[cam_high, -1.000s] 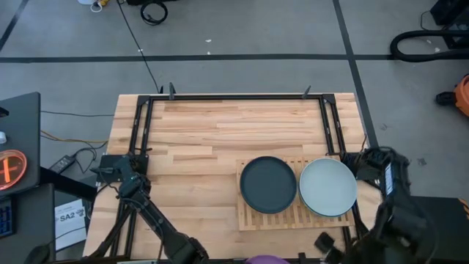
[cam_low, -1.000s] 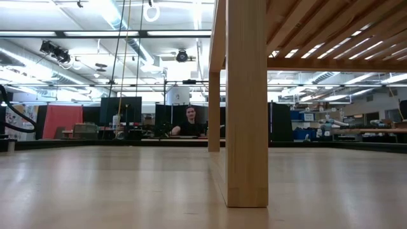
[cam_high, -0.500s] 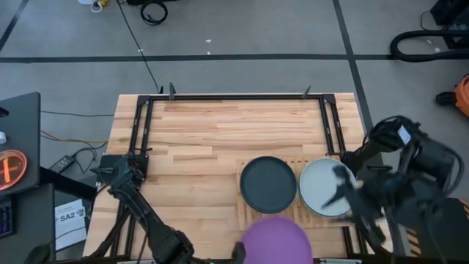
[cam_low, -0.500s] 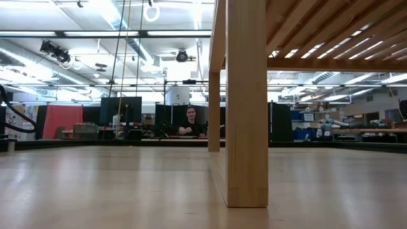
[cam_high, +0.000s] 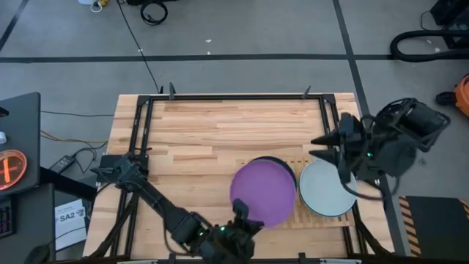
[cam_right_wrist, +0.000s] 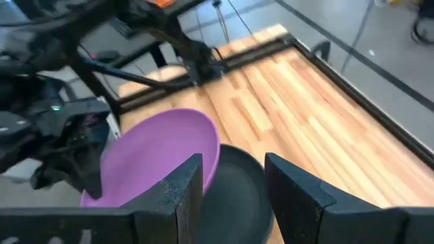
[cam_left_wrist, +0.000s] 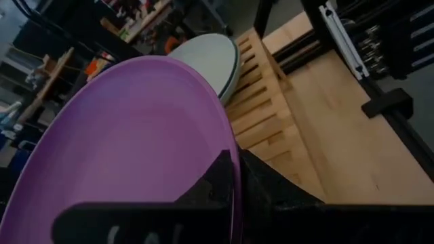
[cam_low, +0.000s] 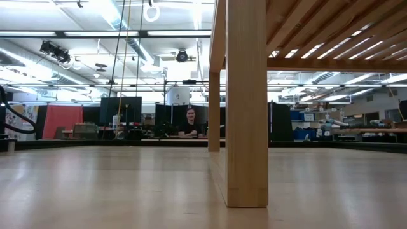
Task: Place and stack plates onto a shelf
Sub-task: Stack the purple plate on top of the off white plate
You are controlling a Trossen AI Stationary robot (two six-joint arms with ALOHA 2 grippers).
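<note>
Left end effector (cam_high: 238, 220) grips the purple plate (cam_high: 264, 193) by its near rim, holding it over the dark plate (cam_right_wrist: 239, 196) on the shelf (cam_high: 308, 218). Next: level, centre, lower, release. Right end effector (cam_right_wrist: 232, 177) hangs open above the pale plate (cam_high: 327, 188).

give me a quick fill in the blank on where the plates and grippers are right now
1. The left gripper holds the ____ plate.
2. That plate hangs over the ____ plate on the shelf.
3. The pale plate lies on the shelf's ____ half in the high view.
4. The right gripper is ____ and holds nothing.

Missing words: purple; dark; right; open
</note>
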